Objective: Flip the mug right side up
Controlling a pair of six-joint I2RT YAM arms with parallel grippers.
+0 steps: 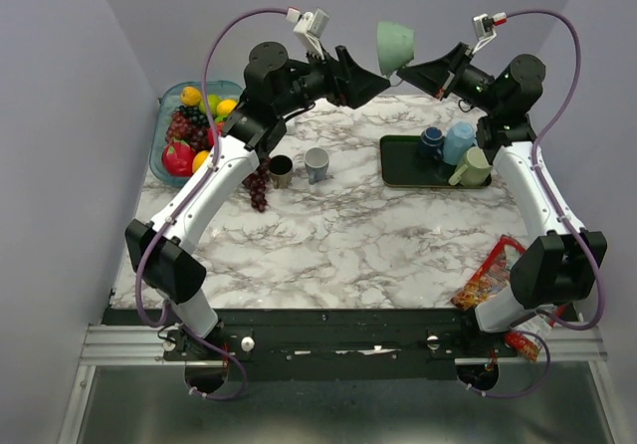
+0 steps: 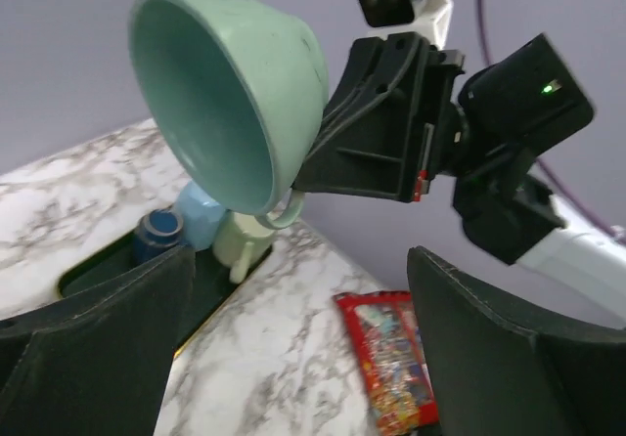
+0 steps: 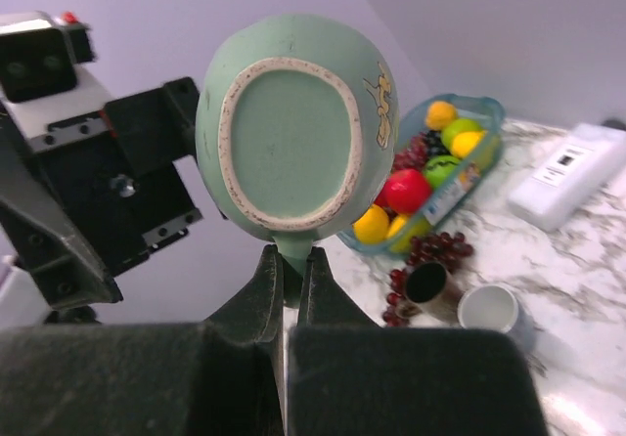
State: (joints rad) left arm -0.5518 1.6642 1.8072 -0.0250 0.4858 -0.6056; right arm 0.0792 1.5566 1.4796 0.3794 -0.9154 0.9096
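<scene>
The mug [image 1: 394,45] is pale green and round-bodied. It hangs high in the air above the back of the table, tipped on its side with its mouth toward the left arm. My right gripper [image 3: 291,260] is shut on its handle; the right wrist view shows the mug's base [image 3: 289,138]. The left wrist view looks into the mug's empty inside [image 2: 210,94]. My left gripper [image 1: 373,79] is open and empty, just left of the mug, jaws spread wide.
A dark tray [image 1: 398,162] at the right back holds three mugs [image 1: 460,143]. A fruit basket [image 1: 189,125], grapes [image 1: 259,185], a dark cup [image 1: 281,170] and a grey cup [image 1: 317,163] stand left. A red snack bag [image 1: 488,275] lies front right.
</scene>
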